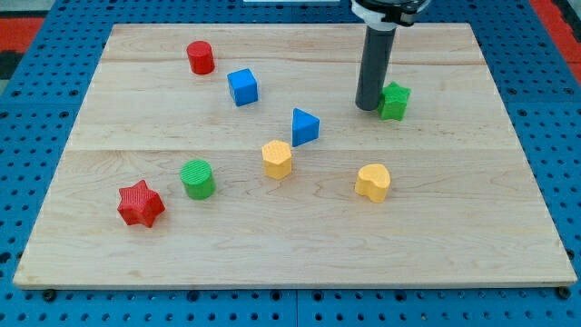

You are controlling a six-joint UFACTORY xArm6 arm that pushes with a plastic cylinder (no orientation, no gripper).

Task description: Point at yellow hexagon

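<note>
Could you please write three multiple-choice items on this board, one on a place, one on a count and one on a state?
1. Where is my tip?
A. Just to the view's left of the green star
B. Beside the red star
C. On the yellow hexagon

2. How many yellow blocks lie on the wooden board?
A. One
B. Two
C. Three

3. Is the yellow hexagon touching the blue triangle?
A. Yes, pressed together
B. Stacked beneath it
C. No, a gap shows

Answers: 1 A, the rod ends right beside the green star. 2 B, only the hexagon and the yellow heart are yellow. 3 C, bare wood separates them.
</note>
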